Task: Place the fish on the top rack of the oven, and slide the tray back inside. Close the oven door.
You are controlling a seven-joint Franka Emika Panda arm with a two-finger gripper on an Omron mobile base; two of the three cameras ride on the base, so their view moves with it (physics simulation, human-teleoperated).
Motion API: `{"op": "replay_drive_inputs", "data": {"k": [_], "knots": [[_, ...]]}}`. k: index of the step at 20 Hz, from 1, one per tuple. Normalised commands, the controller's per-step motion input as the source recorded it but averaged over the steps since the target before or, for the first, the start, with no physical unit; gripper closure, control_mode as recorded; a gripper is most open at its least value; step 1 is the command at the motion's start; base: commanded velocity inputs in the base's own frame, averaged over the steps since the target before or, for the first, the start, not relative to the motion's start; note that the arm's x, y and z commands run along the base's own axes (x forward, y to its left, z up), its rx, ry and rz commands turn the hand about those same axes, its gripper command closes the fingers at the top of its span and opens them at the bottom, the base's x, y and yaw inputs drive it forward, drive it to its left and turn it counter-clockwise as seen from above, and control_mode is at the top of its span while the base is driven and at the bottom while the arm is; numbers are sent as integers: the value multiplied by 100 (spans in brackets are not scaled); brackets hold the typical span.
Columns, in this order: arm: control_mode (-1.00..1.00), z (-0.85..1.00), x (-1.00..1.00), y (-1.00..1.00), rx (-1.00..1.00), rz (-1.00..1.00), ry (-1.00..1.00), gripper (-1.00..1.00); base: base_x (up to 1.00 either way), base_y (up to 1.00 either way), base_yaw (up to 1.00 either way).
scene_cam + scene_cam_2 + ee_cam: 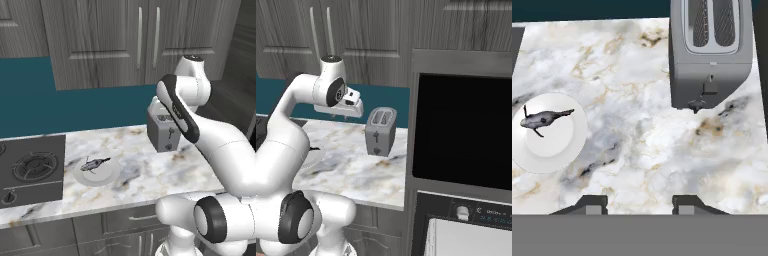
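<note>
The small dark grey fish (95,163) lies on a round white plate (108,176) on the marble counter, beside the stove. In the hand view the fish (544,119) sits at the left on the plate (559,147). My gripper (639,202) hangs high over the counter, well right of the fish, its tips apart with nothing between them; from the right base it (340,117) points down left of the toaster. The oven (463,130) stands at the lower right, below a black opening in a dark cabinet. A light grey tray (471,239) juts out below its control strip. The oven door is out of view.
A silver two-slot toaster (165,132) stands on the counter near the oven side, close under my hand, also in the hand view as the toaster (710,55). A black gas stove (31,170) fills the counter's left end. Grey wall cabinets hang above a teal backsplash.
</note>
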Motion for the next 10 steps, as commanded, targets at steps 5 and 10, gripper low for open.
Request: {"op": "replay_drive_inputs", "data": {"k": [5, 10], "knots": [[-100, -23, -31, 16, 0, 0, 0, -100, 0, 0, 0], [-100, -48, -21, 47, 0, 0, 1, -100, 0, 0, 0]]}}
